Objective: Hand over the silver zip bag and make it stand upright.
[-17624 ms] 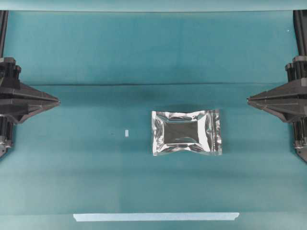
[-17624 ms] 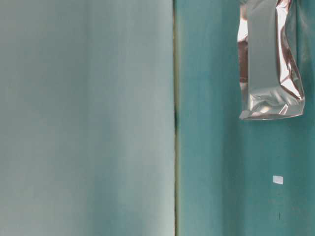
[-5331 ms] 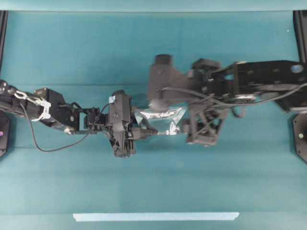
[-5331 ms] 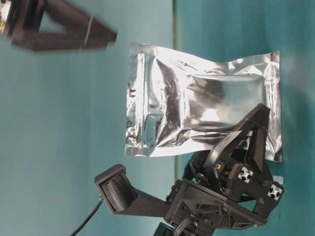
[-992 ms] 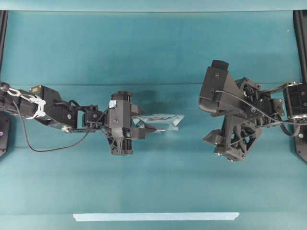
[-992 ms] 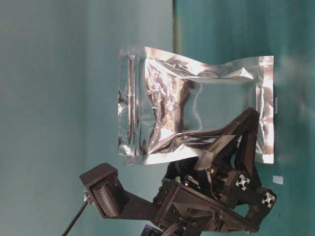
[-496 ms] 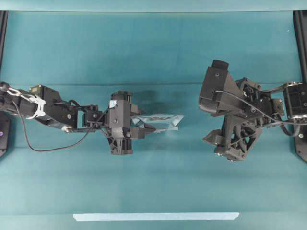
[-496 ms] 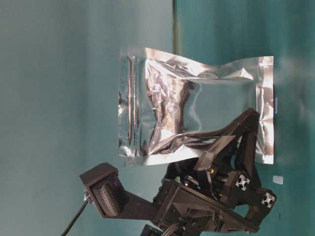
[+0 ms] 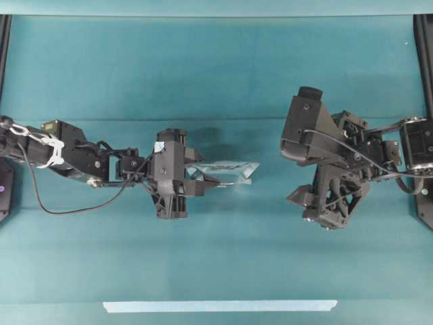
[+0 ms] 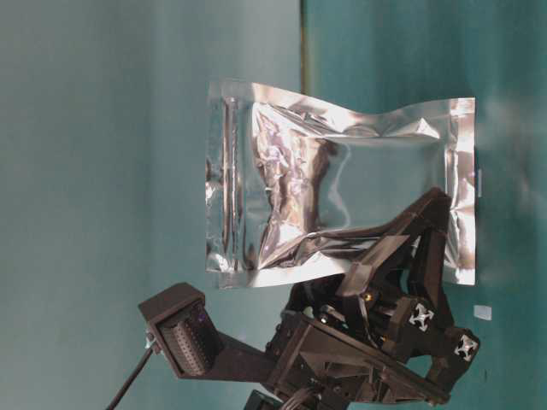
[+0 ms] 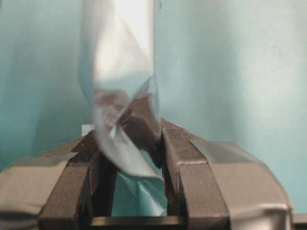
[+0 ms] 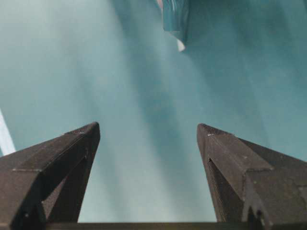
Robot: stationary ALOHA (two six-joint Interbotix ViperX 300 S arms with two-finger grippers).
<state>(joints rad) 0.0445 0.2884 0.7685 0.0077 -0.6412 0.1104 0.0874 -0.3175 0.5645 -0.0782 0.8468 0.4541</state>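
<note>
The silver zip bag is a crinkled foil pouch, seen edge-on from overhead and held upright near the table's middle. In the table-level view its broad face shows, with one sealed edge toward the table. My left gripper is shut on the bag's lower left side; the left wrist view shows the foil pinched between the fingers. My right gripper stands open and empty, well to the right of the bag, whose corner shows far ahead of it.
A long pale tape strip lies near the front edge. A small white tape scrap lies on the teal cloth beside the left gripper. A seam crosses the cloth behind both arms.
Almost nothing has moved over the last second. Five seconds ago the right gripper was at the bag; it now stands back to the right, and the left gripper alone holds the bag.
</note>
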